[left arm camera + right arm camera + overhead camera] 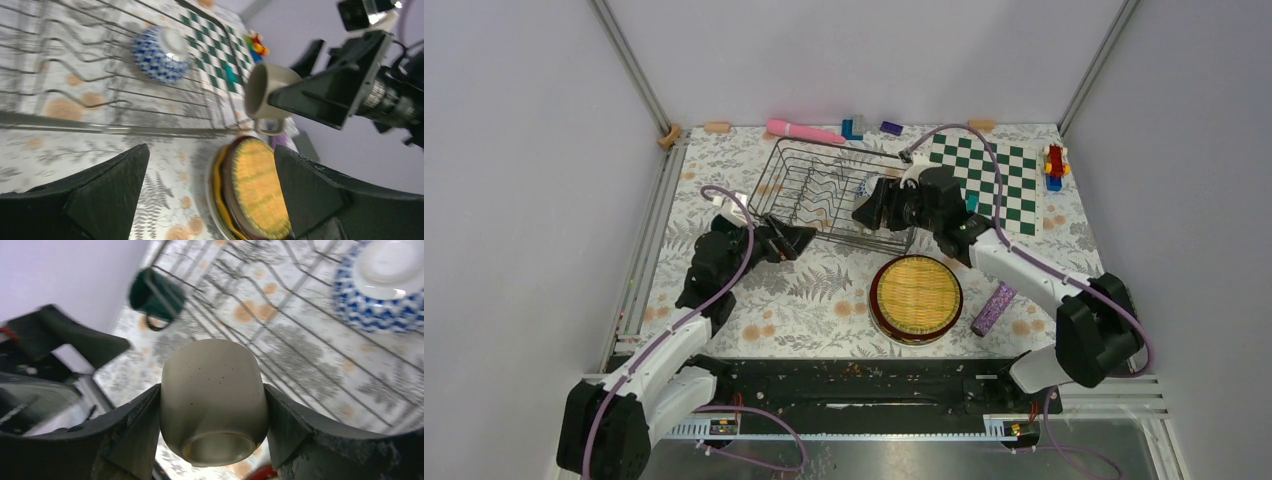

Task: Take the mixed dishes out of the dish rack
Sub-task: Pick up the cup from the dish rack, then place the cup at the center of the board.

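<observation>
The dish rack [796, 165] stands at the back middle of the table, with a small blue-patterned bowl [865, 186] lying upside down in its right end. My right gripper [212, 407] is shut on the small olive cup [212, 390] and holds it in the air at the rack's right front corner [871, 211]. The cup also shows in the left wrist view [267, 87]. My left gripper [799, 238] is open and empty at the rack's front edge. The plates lie stacked [915, 298], the yellow woven-look one on top. A dark green mug [155, 295] shows beyond the rack wires.
A green-and-white chessboard [989, 175] lies to the right of the rack. A purple cylinder [993, 308] lies to the right of the plate stack. Small toys, among them a pink one [802, 130], lie along the back edge. A metal rail [649, 240] runs down the table's left side.
</observation>
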Motion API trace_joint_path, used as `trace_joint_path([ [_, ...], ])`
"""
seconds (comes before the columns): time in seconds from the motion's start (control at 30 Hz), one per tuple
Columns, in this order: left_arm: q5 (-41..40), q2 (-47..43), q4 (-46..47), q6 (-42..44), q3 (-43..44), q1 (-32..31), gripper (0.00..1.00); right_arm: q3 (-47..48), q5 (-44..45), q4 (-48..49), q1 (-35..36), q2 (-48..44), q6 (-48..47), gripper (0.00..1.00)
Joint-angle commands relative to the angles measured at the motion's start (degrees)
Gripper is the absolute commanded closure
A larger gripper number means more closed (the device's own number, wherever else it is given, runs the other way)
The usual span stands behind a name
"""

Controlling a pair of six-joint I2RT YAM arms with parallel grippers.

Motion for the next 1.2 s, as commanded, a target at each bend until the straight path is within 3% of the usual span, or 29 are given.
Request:
trace_joint_path([
  [0.0, 18.1, 3.4, 20.7, -5.2, -1.7, -1.1, 0.01, -7.2, -3.4, 28.8, 4.1, -5.7, 10.9, 0.67],
  [0.33, 21.9, 8.6, 27.1, -7.6, 0.4, -7.2, 0.14, -17.4, 0.7, 50.1, 10.4, -9.9, 18.5, 0.68],
  [0.6, 24.7, 12.0, 36.7, -14.0, -0.3, -7.9, 0.30, -19.8, 1.0, 55.6, 13.3, -10.0, 20.1, 0.68],
  [0.87, 28.1, 16.5, 46.3, -20.1, -0.2, -7.9, 0.57, -21.1, 1.5, 57.7, 14.6, -10.1, 19.0, 0.68],
  [0.97, 28.1, 16.7, 46.0, -19.8, 0.0, -7.9, 0.72, -21.4, 1.0, 56.4, 15.0, -10.6, 17.9, 0.68],
  [1.1, 27.8, 16.7, 42.6, -17.9, 0.9, -7.9, 1.00, -22.1, 0.2, 54.7, 15.5, -11.0, 17.1, 0.68],
  [1.17, 27.0, 16.4, 40.5, -16.3, 1.0, -7.9, 1.00, -22.4, -0.3, 54.1, 15.6, -11.4, 16.8, 0.64],
])
